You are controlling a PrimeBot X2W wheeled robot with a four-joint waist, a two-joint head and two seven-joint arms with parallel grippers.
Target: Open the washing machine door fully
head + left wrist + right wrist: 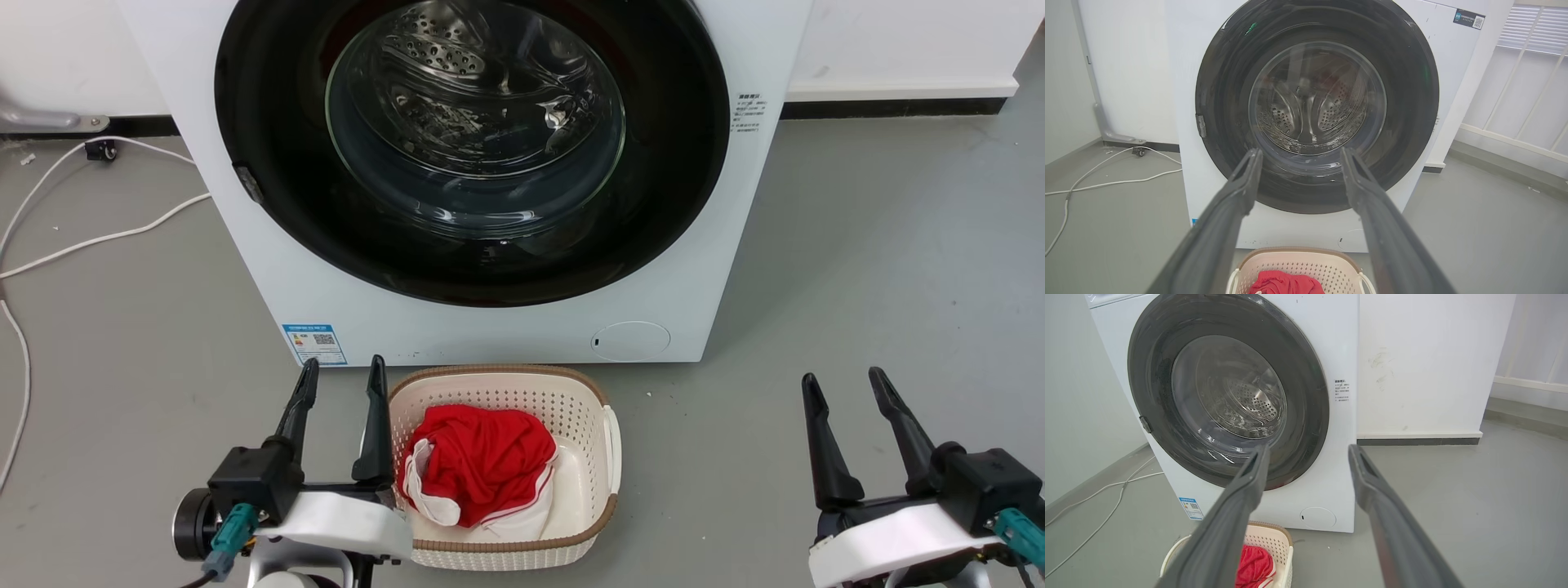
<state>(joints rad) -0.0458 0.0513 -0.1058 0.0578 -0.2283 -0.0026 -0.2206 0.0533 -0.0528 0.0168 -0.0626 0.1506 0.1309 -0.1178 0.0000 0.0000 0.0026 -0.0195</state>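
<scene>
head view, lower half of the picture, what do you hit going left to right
white cable on the floor → left gripper, open → basket holding a red cloth → right gripper, open

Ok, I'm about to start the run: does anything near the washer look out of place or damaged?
Nothing looks damaged or spilled; the door sits shut. Only a white cable trails loose over the floor left of the machine, and the basket stands close before it, below the door.
</scene>
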